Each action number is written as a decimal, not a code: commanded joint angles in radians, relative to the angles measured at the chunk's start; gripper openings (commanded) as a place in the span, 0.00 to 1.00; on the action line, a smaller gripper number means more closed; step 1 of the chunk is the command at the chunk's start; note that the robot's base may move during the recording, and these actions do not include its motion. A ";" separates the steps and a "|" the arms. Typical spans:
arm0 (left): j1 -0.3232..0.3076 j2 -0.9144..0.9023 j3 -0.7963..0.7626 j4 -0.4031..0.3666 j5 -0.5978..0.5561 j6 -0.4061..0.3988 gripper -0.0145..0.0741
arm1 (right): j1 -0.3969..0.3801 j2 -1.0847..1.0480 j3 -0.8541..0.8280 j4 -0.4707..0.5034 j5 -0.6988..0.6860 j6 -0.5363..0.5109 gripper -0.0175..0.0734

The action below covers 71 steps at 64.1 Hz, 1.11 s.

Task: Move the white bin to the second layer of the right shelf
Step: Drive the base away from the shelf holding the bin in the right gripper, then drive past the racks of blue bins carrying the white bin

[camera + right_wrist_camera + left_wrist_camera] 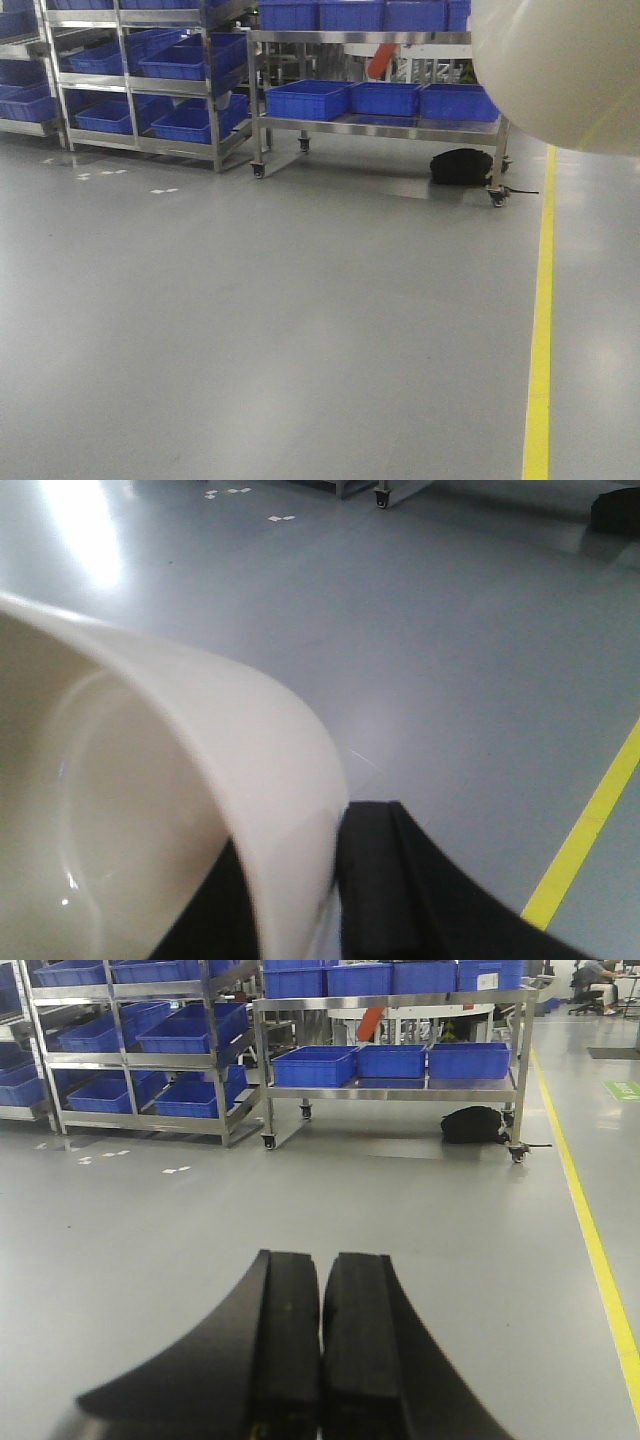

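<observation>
Grey floor point(300, 330) fills most of the front view, with a yellow line point(540, 330) painted along its right side. At the far end stand steel racks point(213, 130) on the left and a steel trolley point(380, 127) on castors to their right, both loaded with blue crates point(305, 100). A black bag point(460, 166) lies on the floor under the trolley's right end.

The white bin point(560, 70) is up in the air at the top right of the front view, close to the camera and well apart from the racks and trolley. Only its rounded, glossy side shows there. The right wrist view shows the right gripper point(300, 825) clamped on the bin's rim, its black fingers point(400, 880) on either side of the wall, one inside and one outside, over bare floor.

The left gripper point(322, 1260) is closed with its two pads pressed together and nothing between them, pointing across the floor toward the trolley.
</observation>
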 commanded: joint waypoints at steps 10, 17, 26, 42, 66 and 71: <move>0.001 -0.014 0.037 -0.005 -0.084 -0.004 0.26 | -0.006 -0.002 -0.033 0.001 -0.106 -0.004 0.25; 0.001 -0.014 0.037 -0.005 -0.084 -0.004 0.26 | -0.006 -0.002 -0.033 0.001 -0.106 -0.004 0.25; 0.001 -0.014 0.037 -0.005 -0.084 -0.004 0.26 | -0.006 -0.002 -0.033 0.001 -0.106 -0.004 0.25; 0.001 -0.014 0.037 -0.005 -0.084 -0.004 0.26 | -0.006 -0.002 -0.033 0.001 -0.106 -0.004 0.25; 0.001 -0.014 0.037 -0.005 -0.084 -0.004 0.26 | -0.006 -0.002 -0.033 0.001 -0.106 -0.004 0.25; 0.001 -0.014 0.037 -0.005 -0.084 -0.004 0.26 | -0.006 -0.002 -0.033 0.001 -0.106 -0.004 0.25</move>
